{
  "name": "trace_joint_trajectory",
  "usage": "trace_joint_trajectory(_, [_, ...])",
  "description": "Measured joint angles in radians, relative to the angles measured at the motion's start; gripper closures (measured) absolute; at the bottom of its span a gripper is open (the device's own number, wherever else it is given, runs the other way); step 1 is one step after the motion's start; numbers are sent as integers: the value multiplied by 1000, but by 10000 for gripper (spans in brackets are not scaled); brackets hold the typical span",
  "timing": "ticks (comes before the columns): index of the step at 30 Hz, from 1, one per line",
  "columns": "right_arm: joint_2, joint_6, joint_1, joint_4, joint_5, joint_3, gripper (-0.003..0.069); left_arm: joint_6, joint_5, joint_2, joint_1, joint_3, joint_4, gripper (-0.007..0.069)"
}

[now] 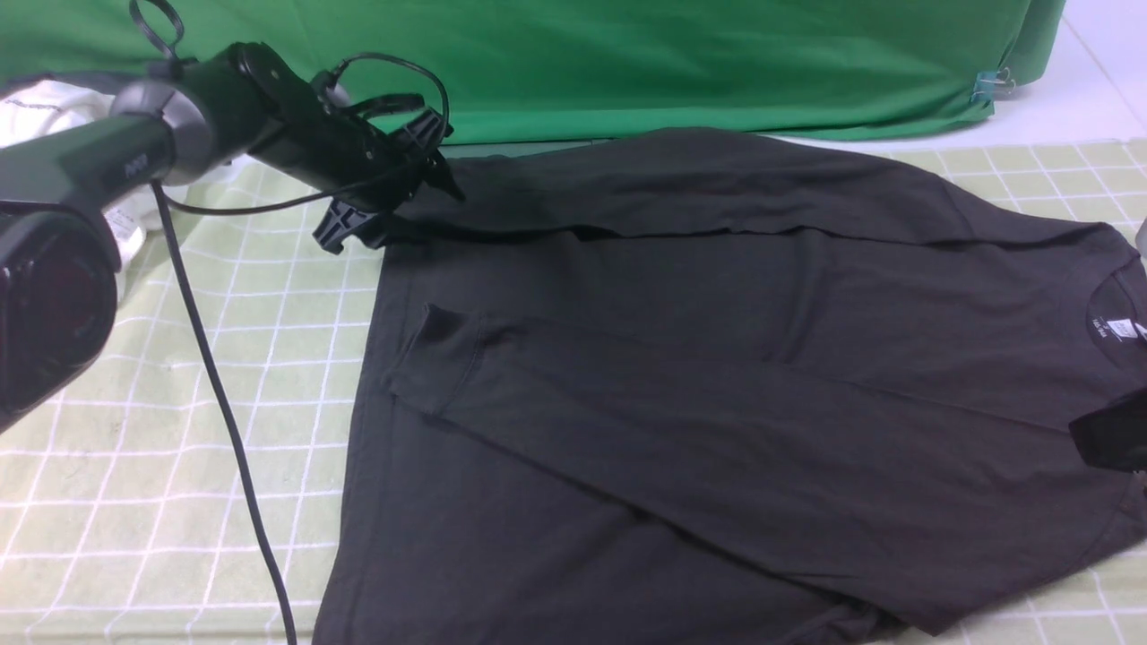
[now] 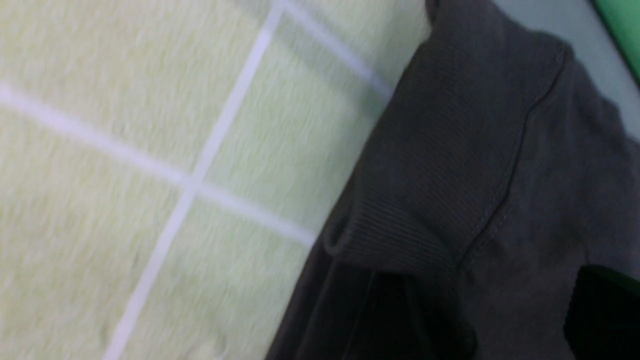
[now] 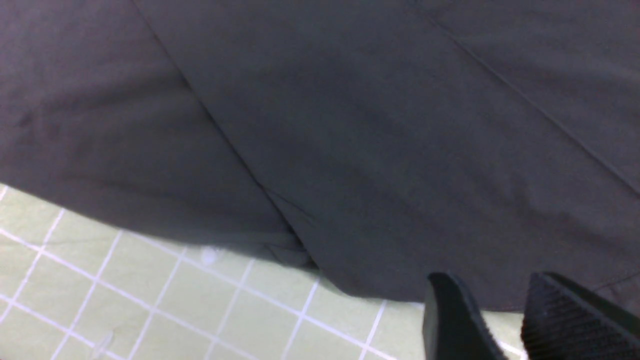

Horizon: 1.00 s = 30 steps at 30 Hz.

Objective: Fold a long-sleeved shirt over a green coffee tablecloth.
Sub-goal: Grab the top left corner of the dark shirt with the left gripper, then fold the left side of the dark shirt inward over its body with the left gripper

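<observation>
The black long-sleeved shirt [image 1: 717, 385] lies flat on the yellow-green grid tablecloth [image 1: 134, 448], collar to the right. Both sleeves are laid across the body, and the chest print does not show. My left gripper [image 1: 394, 204] is at the shirt's far left corner, open, with one finger on each side of the far sleeve. In the left wrist view the ribbed cuff [image 2: 430, 200] lies just ahead of the left gripper [image 2: 500, 310]. My right gripper [image 3: 492, 280] hovers open and empty over the shirt's edge [image 3: 350, 280]. In the front view it [image 1: 1111, 439] shows only as a dark piece at the right border.
Plain deep green fabric [image 1: 627, 63] hangs along the back, held by a clip [image 1: 990, 88]. A white garment [image 1: 36, 107] lies at the far left behind the left arm. The arm's black cable [image 1: 206, 358] trails across the tablecloth to the front edge.
</observation>
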Motion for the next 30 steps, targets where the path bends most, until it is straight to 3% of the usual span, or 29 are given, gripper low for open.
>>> trace_joint_trajectory(13, [0, 4, 0, 0, -40, 0, 438, 11, -93, 6, 0, 0, -22, 352])
trace_joint_trajectory(17, [0, 4, 0, 0, -48, 0, 431, 11, -96, 6, 0, 0, -12, 511])
trace_joint_trajectory(21, [0, 5, 0, 0, -48, 0, 431, 20, -58, 6, -1, 0, 15, 598])
trace_joint_trajectory(30, [0, 5, 0, -1, -59, 0, 424, 45, 56, -48, -1, 0, 30, 608])
